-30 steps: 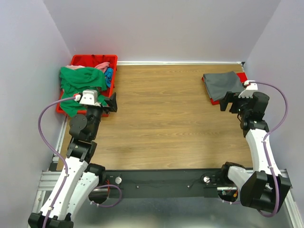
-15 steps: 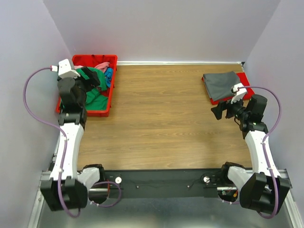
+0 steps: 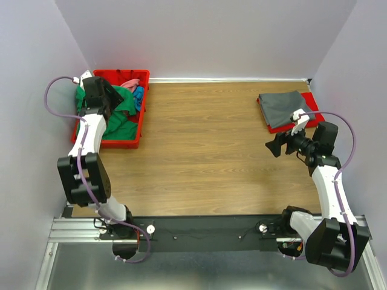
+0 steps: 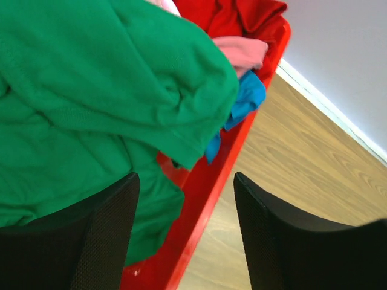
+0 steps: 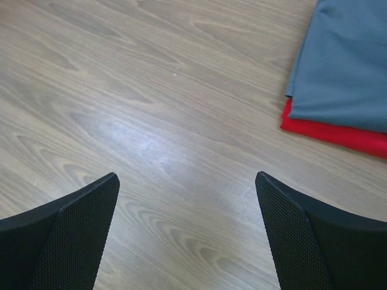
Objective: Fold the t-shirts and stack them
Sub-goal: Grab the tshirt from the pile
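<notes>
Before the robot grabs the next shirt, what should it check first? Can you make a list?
1. Left gripper open: ok, jaws wide apart, nothing between them.
2. Left gripper over the red bin: ok, it hovers at the bin's wall.
3. Green t-shirt easy to reach: ok, it lies on top, partly over the pink t-shirt and blue t-shirt.
4. Gap between left gripper and cloth: cannot tell.
5. Right gripper empty: ok, open over bare table.
6. Stack tidy: ok, the grey t-shirt lies folded flat on a red cloth.
</notes>
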Robot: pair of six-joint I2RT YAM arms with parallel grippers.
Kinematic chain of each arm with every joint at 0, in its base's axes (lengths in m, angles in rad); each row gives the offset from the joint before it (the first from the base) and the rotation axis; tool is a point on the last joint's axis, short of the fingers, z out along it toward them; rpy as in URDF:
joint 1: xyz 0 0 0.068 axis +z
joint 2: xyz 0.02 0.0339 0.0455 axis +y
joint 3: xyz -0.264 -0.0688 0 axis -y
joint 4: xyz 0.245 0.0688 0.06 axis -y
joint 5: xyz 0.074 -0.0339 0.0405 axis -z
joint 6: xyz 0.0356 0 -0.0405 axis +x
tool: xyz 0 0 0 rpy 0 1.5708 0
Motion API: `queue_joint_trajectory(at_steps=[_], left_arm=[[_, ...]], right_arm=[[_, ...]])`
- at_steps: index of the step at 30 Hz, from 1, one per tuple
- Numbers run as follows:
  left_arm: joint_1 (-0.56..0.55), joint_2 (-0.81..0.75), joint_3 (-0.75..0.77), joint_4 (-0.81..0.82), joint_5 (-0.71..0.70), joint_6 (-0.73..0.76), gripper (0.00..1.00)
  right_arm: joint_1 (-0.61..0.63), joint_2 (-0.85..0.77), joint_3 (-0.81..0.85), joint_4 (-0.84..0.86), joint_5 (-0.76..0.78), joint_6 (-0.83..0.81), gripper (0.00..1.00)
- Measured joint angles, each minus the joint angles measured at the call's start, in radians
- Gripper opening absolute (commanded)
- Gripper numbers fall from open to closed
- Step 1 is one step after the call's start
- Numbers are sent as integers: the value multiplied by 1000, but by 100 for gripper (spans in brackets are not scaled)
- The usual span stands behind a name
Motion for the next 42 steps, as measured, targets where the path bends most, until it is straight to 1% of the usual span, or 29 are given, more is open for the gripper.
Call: queue_joint_trajectory(at_steps=[5, 8, 11, 14, 15, 16, 17, 18, 21, 22, 23, 27, 30, 33, 35, 39, 42], left_arm=[[11, 157, 127, -10, -16, -6, 70], [12, 216, 171, -17, -40, -10, 70], [12, 258, 204, -23, -65, -12, 66], [12, 297, 237, -32, -90, -14, 55], [12, 306, 246, -35, -94, -14, 50], [12, 322, 261, -39, -100, -15, 38], [12, 332, 269, -40, -104, -14, 33], [12, 343, 276, -46, -108, -12, 22], [12, 357, 286, -56, -111, -11, 10], [12, 359, 289, -58, -111, -11, 2], [12, 359, 290, -59, -111, -8, 0], [12, 347, 290, -61, -111, 2, 0], [12, 307, 281, -61, -109, 15, 0], [12, 212, 261, -60, -101, 29, 0], [12, 122, 245, -45, -84, 34, 0], [15, -42, 227, -10, -14, 40, 0], [7, -117, 233, 15, 50, 43, 0]], right_arm=[[0, 0, 0, -35, -35, -25, 100], [0, 2, 1, -44, -45, -34, 100], [0, 16, 8, -57, -49, -36, 100], [0, 31, 13, -67, -50, -40, 100], [0, 32, 13, -71, -50, -42, 100], [0, 35, 13, -77, -50, -43, 100], [0, 35, 13, -81, -50, -45, 100], [0, 37, 13, -83, -50, -45, 100], [0, 40, 13, -88, -50, -51, 100], [0, 40, 13, -90, -50, -51, 100], [0, 40, 13, -90, -50, -52, 100], [0, 41, 13, -91, -50, -53, 100], [0, 42, 13, -92, -51, -53, 100], [0, 42, 14, -93, -51, -53, 100], [0, 42, 14, -93, -51, -53, 100], [0, 42, 14, -94, -53, -54, 100], [0, 41, 14, -94, -53, -56, 100]])
